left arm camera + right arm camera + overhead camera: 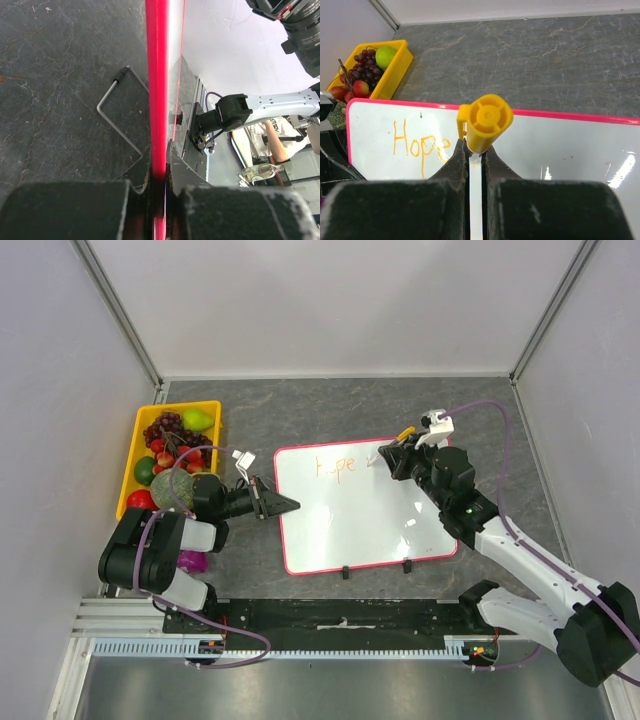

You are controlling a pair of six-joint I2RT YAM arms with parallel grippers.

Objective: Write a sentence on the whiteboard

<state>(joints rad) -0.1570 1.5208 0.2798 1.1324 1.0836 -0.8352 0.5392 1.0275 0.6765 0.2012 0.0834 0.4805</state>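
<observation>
The whiteboard (365,510) stands at a slant on the grey surface (400,405) in the middle of the overhead view. Of the sentence (335,468) only "Hope" stands in orange near its upper edge, so I'd say most of the writing is not yet done. The left fingers (280,505) are pinched narrow on the pink-red frame at the board's left edge. The right fingers (393,458), at the board's upper right, are clamped on an orange marker (485,122) just right of the word; its tip is hidden, so I can't tell whether it touches. Pressed too hard, the marker might slide up between the fingers. If the thin frame slips from that pinch, the board could shift and skew the letters.
</observation>
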